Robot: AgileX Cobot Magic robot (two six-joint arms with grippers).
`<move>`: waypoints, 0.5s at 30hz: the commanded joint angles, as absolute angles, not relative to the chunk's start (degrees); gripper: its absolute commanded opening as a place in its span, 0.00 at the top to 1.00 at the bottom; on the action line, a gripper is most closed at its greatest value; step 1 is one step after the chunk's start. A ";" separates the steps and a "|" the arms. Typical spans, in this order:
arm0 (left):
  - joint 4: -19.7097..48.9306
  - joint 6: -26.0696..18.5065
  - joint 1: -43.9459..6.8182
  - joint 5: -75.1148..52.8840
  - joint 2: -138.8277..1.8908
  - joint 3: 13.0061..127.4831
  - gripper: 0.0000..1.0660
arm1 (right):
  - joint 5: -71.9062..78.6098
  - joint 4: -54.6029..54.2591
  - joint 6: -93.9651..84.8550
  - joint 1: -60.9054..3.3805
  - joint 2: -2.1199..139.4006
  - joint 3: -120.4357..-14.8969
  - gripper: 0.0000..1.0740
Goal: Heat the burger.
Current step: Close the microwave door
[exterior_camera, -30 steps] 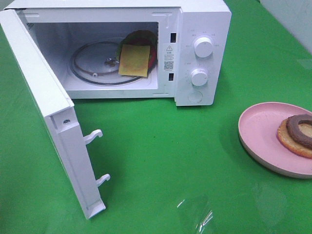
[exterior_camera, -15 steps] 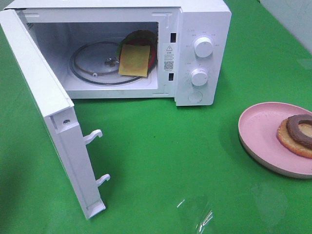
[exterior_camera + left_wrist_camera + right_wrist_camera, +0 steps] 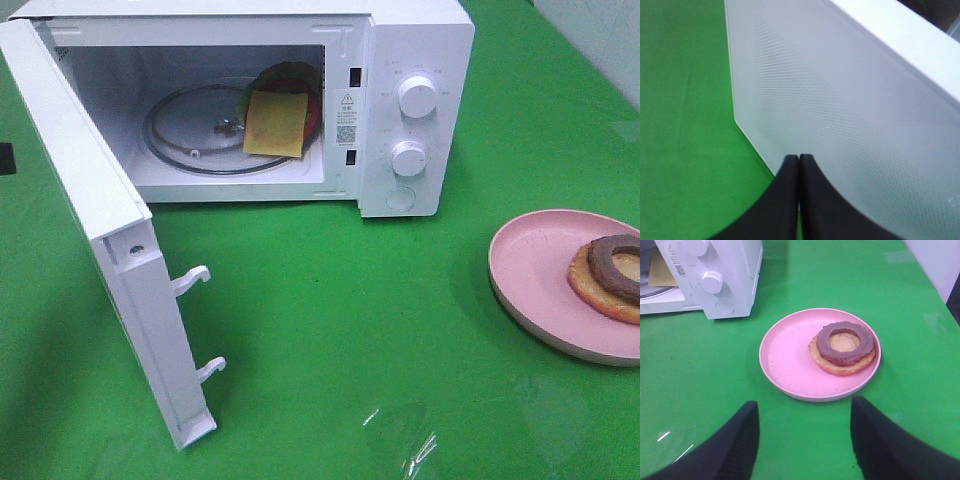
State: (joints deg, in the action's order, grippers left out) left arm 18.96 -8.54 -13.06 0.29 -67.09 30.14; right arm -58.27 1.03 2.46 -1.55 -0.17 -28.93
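The burger lies inside the open white microwave, at the right of the glass turntable. A yellow cheese square faces the opening, with green and red edges behind it. In the left wrist view my left gripper is shut with nothing in it, close to the frosted outer face of the microwave door. A dark bit at the left edge of the exterior view is likely that arm. My right gripper stands open and empty above the cloth, short of the pink plate.
The microwave door swings out wide to the front left, its two latch hooks pointing right. A pink plate at the right holds a flat tan disc with a dark brown ring. Green cloth covers the table.
A small dark shape has come into the exterior view at the left edge, behind the door. Nothing else has moved.
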 commanded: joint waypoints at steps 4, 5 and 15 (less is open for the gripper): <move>19.82 -4.24 -16.96 9.74 -72.88 30.48 1.00 | -57.64 1.20 2.81 -1.72 -1.72 -28.71 0.52; 19.82 -4.24 -16.96 9.74 -72.88 30.48 1.00 | -57.64 1.20 2.81 -1.72 -1.72 -28.71 0.52; 19.08 1.26 -23.26 23.61 -80.50 30.48 1.00 | -57.64 1.20 2.81 -1.72 -1.72 -28.71 0.52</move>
